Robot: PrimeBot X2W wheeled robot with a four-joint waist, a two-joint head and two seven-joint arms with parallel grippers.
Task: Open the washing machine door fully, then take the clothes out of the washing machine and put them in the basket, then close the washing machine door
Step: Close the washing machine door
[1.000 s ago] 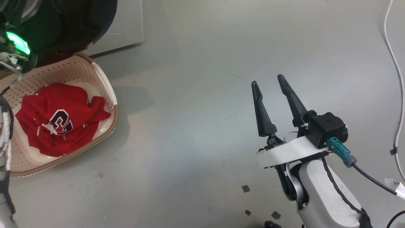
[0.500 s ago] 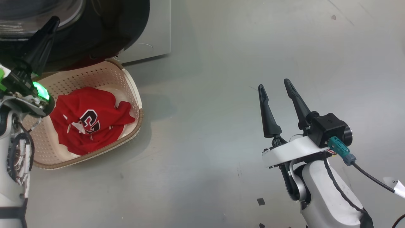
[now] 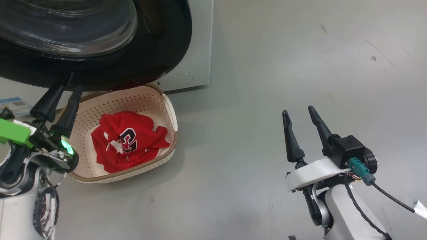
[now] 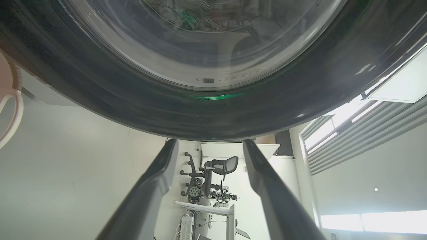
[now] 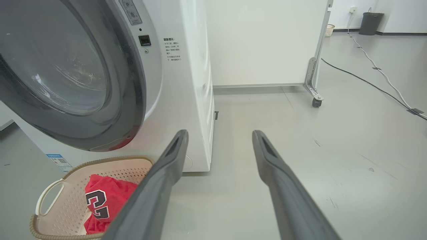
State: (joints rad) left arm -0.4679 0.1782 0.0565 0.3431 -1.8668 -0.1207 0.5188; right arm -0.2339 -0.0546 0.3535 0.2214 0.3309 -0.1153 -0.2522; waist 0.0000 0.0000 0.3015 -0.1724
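The washing machine door looks pushed home against the white washing machine, far left. The red clothes lie in the basket just below it. The left fingers, pinched shut a moment ago, have just sprung wide and empty, tips near the door's lower rim. The right fingers hang wide and empty, well to the right. That looks like the finish!

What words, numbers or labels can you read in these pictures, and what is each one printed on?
"23", probably, though creased: dark number on the red shirt in the basket.
Too small to read: the printed notice on the washing machine front.
Too small to read: the blue sticker low on that machine.
Blurred: faint print on the door glass.
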